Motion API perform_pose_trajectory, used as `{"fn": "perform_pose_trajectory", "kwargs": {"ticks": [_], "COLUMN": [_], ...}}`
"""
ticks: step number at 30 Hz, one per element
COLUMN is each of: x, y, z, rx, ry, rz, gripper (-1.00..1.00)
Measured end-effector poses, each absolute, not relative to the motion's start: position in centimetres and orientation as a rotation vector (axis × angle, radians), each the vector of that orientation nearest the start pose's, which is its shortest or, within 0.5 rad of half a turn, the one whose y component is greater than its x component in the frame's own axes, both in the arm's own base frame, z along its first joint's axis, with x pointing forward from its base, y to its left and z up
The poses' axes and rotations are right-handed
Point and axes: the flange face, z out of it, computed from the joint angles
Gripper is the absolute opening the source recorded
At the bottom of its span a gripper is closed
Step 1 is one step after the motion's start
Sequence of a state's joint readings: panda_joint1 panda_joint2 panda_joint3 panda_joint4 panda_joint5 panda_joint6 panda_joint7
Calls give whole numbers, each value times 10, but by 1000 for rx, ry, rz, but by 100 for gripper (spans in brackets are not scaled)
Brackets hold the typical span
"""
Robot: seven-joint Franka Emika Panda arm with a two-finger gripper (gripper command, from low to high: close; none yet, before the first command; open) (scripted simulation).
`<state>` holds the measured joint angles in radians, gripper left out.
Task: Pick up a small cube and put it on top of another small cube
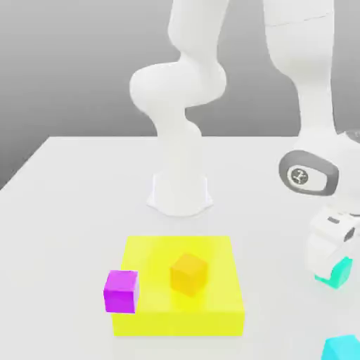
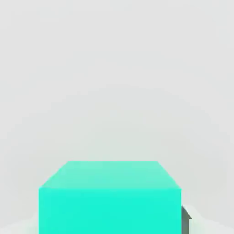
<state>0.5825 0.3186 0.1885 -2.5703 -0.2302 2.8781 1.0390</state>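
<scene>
My gripper (image 1: 331, 270) hangs low over the table at the exterior view's right, shut on a small teal cube (image 1: 339, 275). In the hand view that teal cube (image 2: 109, 201) sits close up between the jaws, with one dark fingertip (image 2: 186, 218) pressed against its side. A second small cube, cyan (image 1: 342, 349), lies on the table nearer the front edge, just below the gripper in the exterior view. The white hand hides the top of the held cube there.
A flat yellow slab (image 1: 211, 309) lies at the front centre with an orange cube (image 1: 188, 273) on it. A magenta cube (image 1: 121, 290) sits on the slab's corner on the exterior view's left. The arm's white base (image 1: 180, 190) stands behind the slab.
</scene>
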Motion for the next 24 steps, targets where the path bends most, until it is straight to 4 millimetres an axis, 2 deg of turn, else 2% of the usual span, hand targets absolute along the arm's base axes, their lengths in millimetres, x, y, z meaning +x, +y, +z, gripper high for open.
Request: {"fn": "perform_pose_trajectory", "kwargs": {"ticks": [3,4,10,16,17,19,20,24], "x": [301,307,400,495,502,508,509,509], "y": [320,320,306,269,265,263,262,262], "z": [184,192,217,241,234,208,192,192], "rx": [-3140,-3140,-3125,-3092,-3089,-3087,-3087,-3087], "ry": [87,101,322,544,561,573,575,575], "rz": [-3,-2,2,2,2,2,2,2], "gripper": [-100,-100,-100,-100,-100,-100,100,100]}}
